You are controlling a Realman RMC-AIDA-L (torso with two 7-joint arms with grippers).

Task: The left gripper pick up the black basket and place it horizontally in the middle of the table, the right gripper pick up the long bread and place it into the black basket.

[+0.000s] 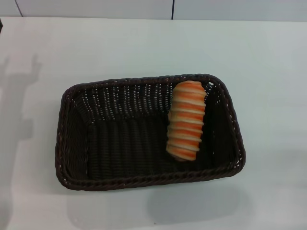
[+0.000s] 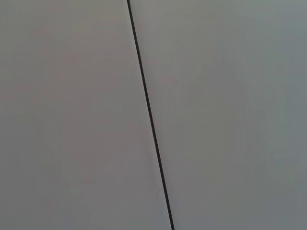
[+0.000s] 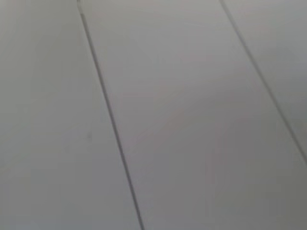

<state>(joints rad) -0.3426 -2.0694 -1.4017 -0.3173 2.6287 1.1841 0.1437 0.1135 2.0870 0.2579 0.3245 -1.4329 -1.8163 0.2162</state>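
Observation:
The black basket (image 1: 76,143) lies lengthwise across the middle of the white table (image 1: 268,72) in the head view. The long bread (image 1: 186,120), orange-brown with cream ridges, lies inside it on the right side, its far end leaning on the back wall. Neither gripper nor arm shows in any view. Only a faint arm shadow falls on the table at the left. The two wrist views show plain grey panels with dark seams.
A wall of pale panels with a dark seam (image 1: 172,9) runs behind the table's far edge. White tabletop surrounds the basket on all sides.

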